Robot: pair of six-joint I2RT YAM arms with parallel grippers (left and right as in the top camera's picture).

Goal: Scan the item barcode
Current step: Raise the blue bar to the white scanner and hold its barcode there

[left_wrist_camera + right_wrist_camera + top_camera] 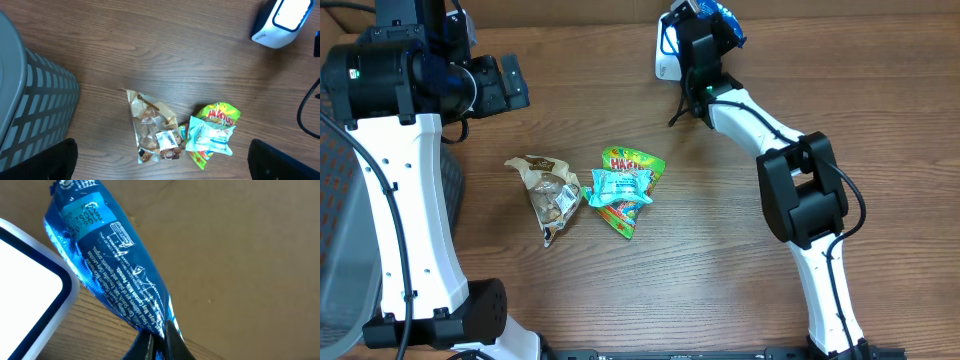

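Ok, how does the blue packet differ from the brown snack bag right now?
The blue packet is pinched in the right gripper beside the scanner; the brown snack bag lies free on the table. The blue packet is opaque; the brown snack bag is partly see-through. Both are crinkly wrappers.

The left arm (pixel 405 190) rises from 7 o'clock up to 10 o'clock. There the left gripper (pixel 508 84) holds its fingers (pixel 52 160) spread wide apart. The right arm (pixel 800 190) bends from 5 o'clock up to 1 o'clock. There the right gripper (pixel 156 342) pinches tight on a blue packet (pixel 110 265).
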